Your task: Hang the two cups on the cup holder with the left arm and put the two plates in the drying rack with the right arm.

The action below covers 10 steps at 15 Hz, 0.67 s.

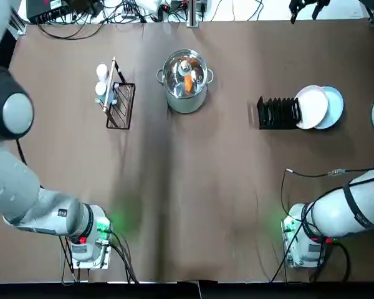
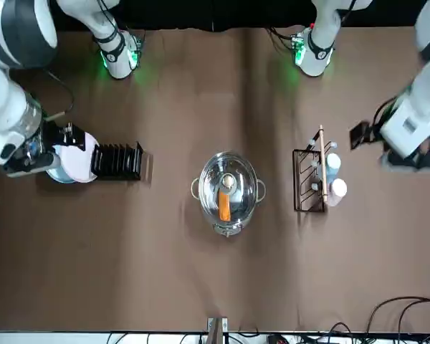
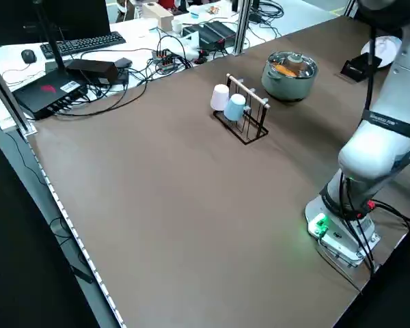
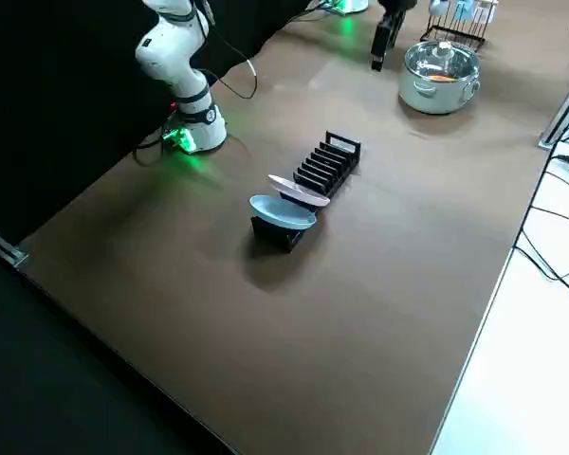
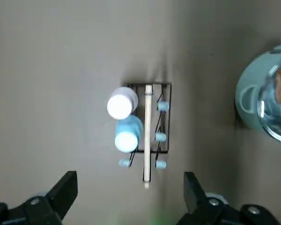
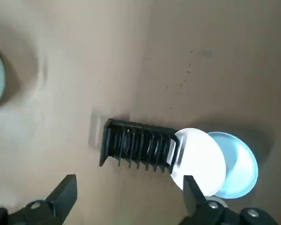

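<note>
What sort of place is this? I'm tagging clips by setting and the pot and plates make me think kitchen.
Probably a robotics lab, not a kitchen. The brown table bears two bolted arms; beside it a desk holds a keyboard and tangled cables. The pot and drying rack look like props.

White-grey jointed left arm (image 1: 25, 199) and right arm (image 1: 343, 208); green-lit bases; black cables
</note>
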### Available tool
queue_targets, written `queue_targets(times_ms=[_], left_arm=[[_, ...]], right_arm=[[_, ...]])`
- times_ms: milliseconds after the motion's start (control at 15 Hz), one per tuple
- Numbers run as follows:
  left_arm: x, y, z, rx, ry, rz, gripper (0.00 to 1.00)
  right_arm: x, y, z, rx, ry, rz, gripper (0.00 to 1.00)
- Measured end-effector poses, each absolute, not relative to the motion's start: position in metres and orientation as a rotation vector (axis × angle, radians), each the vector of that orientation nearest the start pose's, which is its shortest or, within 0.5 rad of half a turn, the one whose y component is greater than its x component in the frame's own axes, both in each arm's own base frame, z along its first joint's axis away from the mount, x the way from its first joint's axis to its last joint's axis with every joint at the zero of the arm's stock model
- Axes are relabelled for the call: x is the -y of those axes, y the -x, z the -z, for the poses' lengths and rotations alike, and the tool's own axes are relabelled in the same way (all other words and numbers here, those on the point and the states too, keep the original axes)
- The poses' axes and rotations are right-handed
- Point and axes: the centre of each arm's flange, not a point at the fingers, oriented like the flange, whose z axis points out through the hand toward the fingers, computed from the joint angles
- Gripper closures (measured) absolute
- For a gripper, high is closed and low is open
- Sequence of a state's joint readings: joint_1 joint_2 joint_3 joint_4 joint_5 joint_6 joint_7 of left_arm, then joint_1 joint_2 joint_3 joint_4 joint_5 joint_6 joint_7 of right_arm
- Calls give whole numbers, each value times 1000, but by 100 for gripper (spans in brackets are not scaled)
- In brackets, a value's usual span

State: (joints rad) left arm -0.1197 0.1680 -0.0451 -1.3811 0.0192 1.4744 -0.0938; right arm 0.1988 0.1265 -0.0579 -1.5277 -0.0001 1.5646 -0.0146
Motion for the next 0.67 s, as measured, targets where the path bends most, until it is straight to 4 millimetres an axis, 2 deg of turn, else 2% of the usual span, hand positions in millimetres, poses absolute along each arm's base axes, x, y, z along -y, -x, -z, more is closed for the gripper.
queue_targets(times_ms=[133, 267, 333, 667], left_arm=[[84, -563, -628, -149, 3125, -96, 0], [83, -546, -628, -190, 3121, -97, 0], [82, -540, -621, -225, 3118, -96, 0], [77, -544, -605, -273, 3094, -118, 0]], right_arm=[[-85, -574, -590, 196, 3144, -103, 0], [-84, -566, -607, 171, 3126, -64, 0], [-81, -556, -620, 155, 3095, -48, 0], [-62, -525, -624, 116, 3081, -66, 0]])
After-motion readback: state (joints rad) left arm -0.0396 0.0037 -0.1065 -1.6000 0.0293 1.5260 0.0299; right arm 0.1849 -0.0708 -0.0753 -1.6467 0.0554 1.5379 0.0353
